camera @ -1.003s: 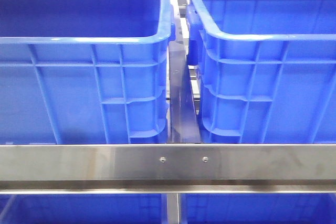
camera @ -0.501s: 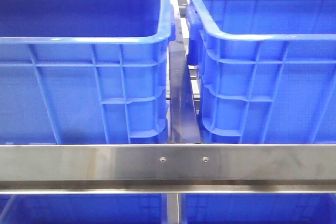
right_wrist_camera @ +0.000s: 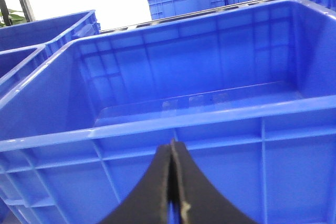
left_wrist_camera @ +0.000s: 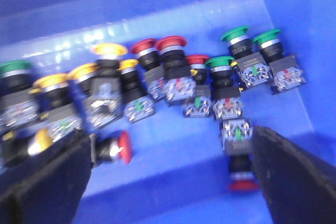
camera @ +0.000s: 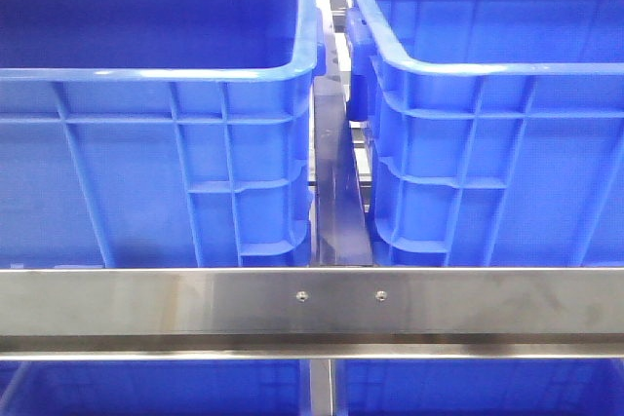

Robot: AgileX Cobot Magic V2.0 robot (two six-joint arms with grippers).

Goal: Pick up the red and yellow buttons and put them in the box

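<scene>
In the left wrist view, several push buttons with black bodies lie in a blue crate [left_wrist_camera: 294, 3]. Red-capped ones stand in the row [left_wrist_camera: 171, 42] [left_wrist_camera: 143, 46]. One red button [left_wrist_camera: 124, 147] lies on its side by my left finger [left_wrist_camera: 47, 182]. Another red one [left_wrist_camera: 242, 185] lies against my right finger [left_wrist_camera: 294, 177]. Yellow-capped ones [left_wrist_camera: 108, 50] [left_wrist_camera: 51, 81] stand beside the red row. My left gripper [left_wrist_camera: 168, 182] is open and empty above the crate floor. My right gripper [right_wrist_camera: 172, 143] is shut and empty, outside a blue crate [right_wrist_camera: 210, 119]. Only a dark edge of my left gripper shows in the front view.
Green-capped buttons [left_wrist_camera: 234, 33] [left_wrist_camera: 266, 36] stand among the others. The front view shows two tall blue crates [camera: 156, 75] [camera: 487, 70] with a narrow gap between them, behind a steel rail [camera: 312, 301]. More blue crates stand behind the right one [right_wrist_camera: 184, 1].
A small dark shape has come into the top left corner of the front view. The crates and the rail have not moved.
</scene>
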